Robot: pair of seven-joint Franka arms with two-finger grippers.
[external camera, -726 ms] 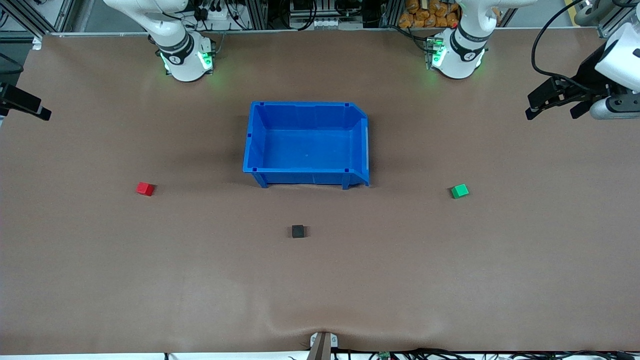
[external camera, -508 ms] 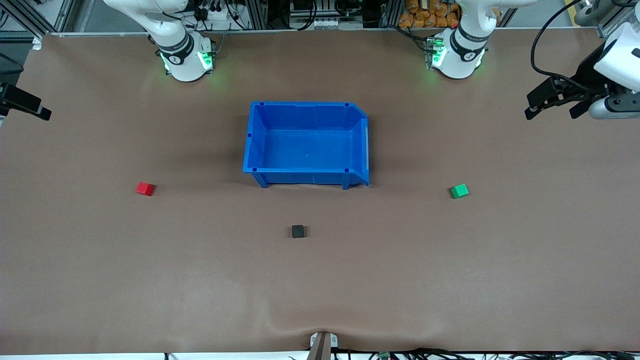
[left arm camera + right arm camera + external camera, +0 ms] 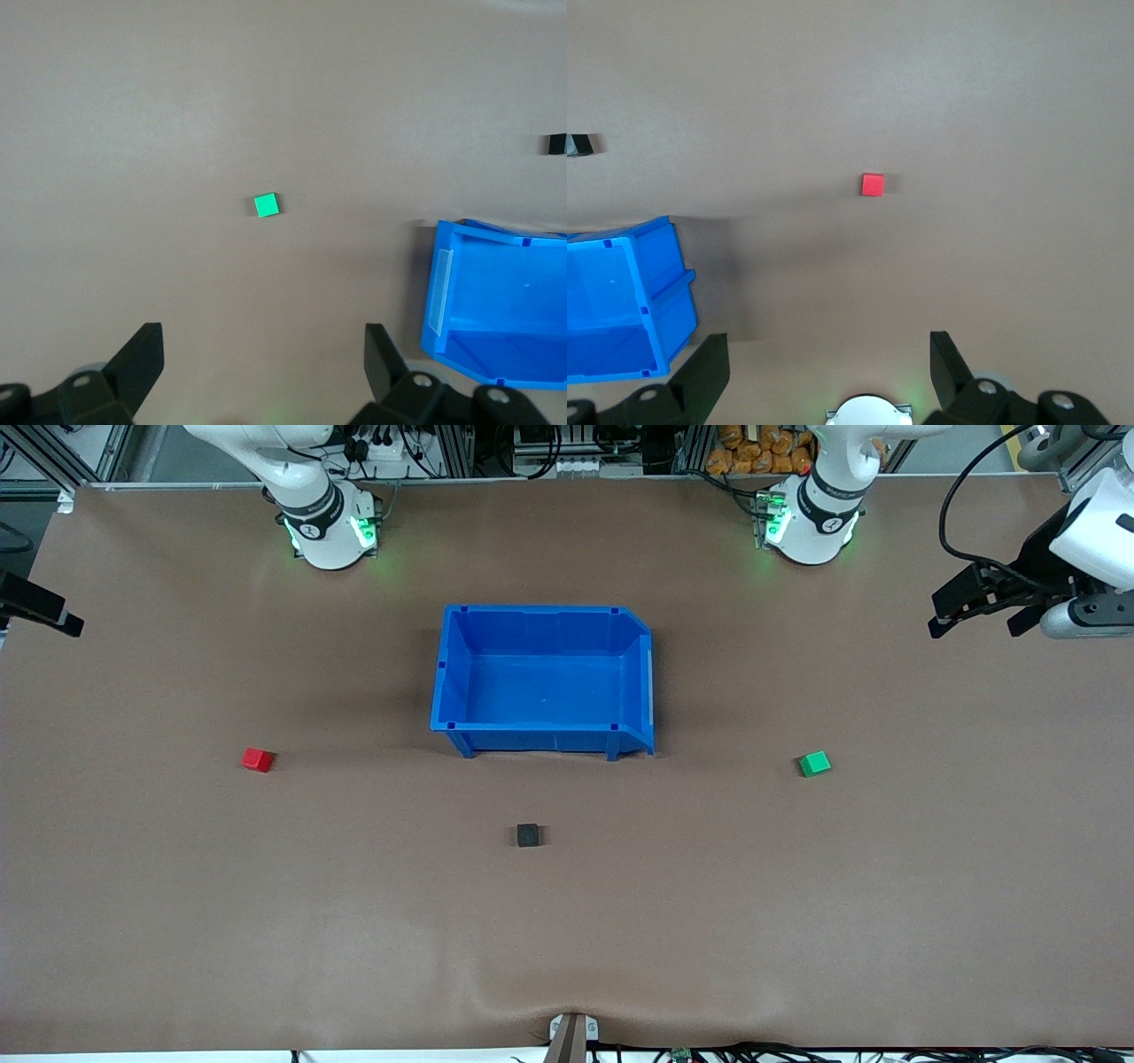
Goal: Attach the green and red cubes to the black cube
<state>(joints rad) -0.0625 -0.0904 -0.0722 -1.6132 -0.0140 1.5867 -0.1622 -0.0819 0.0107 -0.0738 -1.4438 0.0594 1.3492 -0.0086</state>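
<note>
The green cube (image 3: 814,763) lies on the brown table toward the left arm's end. The red cube (image 3: 257,759) lies toward the right arm's end. The black cube (image 3: 528,834) sits between them, nearer the front camera than the blue bin. My left gripper (image 3: 979,620) hangs open and empty high over the table's edge at its own end; its wrist view shows the green cube (image 3: 266,205) well ahead of its open gripper (image 3: 263,354). My right gripper (image 3: 828,363) is open and empty, with the red cube (image 3: 872,184) ahead of it.
A blue bin (image 3: 540,740), empty, stands mid-table between the arm bases and the black cube. It shows in both wrist views, as does the black cube (image 3: 555,143) (image 3: 579,144). The right arm's base (image 3: 868,412) shows between its fingers.
Both grippers have drifted very slightly at their ends of the table. The three cubes and the bin have not moved.
</note>
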